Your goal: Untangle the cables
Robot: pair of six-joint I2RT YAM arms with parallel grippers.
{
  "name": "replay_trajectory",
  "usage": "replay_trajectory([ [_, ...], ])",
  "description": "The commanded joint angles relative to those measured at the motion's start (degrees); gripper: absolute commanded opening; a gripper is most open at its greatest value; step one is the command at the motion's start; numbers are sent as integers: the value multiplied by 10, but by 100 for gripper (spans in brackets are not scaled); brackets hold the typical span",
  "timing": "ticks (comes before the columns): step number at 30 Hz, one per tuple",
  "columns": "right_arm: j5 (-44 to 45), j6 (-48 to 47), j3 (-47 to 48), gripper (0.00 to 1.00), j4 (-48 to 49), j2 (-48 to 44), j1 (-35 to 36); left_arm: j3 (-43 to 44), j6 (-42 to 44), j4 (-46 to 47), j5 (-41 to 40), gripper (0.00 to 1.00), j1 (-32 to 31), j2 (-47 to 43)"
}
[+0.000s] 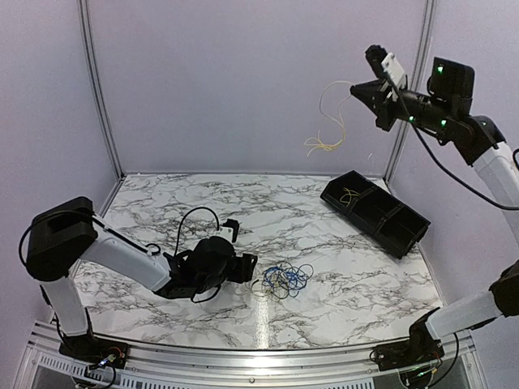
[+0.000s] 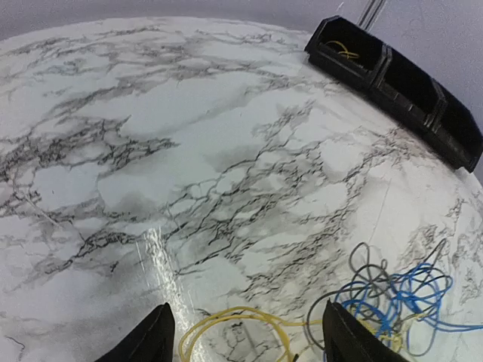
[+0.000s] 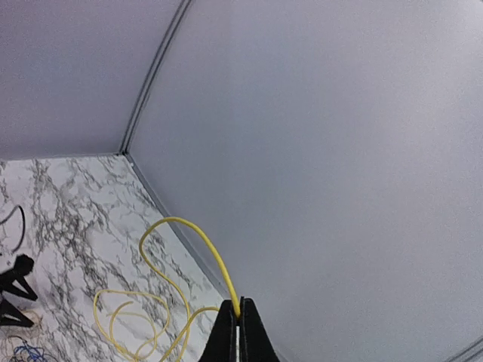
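A tangle of blue, grey and yellow cables lies on the marble table, just right of my left gripper. In the left wrist view that gripper is open, and a yellow cable loop lies on the table between its fingers, with the blue and grey cables to the right. High up at the right, my right gripper is shut on one yellow cable, which hangs in loose loops in the air. The right wrist view shows this yellow cable pinched between the closed fingertips.
A black tray with compartments stands on the table at the back right, with a bit of yellow wire in its left compartment. The same tray appears top right in the left wrist view. Purple walls enclose the table.
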Motion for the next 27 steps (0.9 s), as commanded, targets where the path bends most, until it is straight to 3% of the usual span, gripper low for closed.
replay_trajectory([
  [1,48,6,-86,0,83,-12,-37,38,93,-86,26,71,-3,-102],
  [10,27,35,-160,0,154,56,-158,235,165,-364,21,74,-3,-171],
  [14,-1,60,-156,0,181,110,-218,265,206,-378,-6,80,1,-182],
  [21,0,65,-105,0,185,238,-257,258,301,-361,-67,82,9,-162],
  [25,4,68,-56,0,167,306,-263,228,297,-368,-150,86,10,-160],
  [27,2,69,-38,0,159,335,-262,219,292,-370,-150,87,10,-169],
])
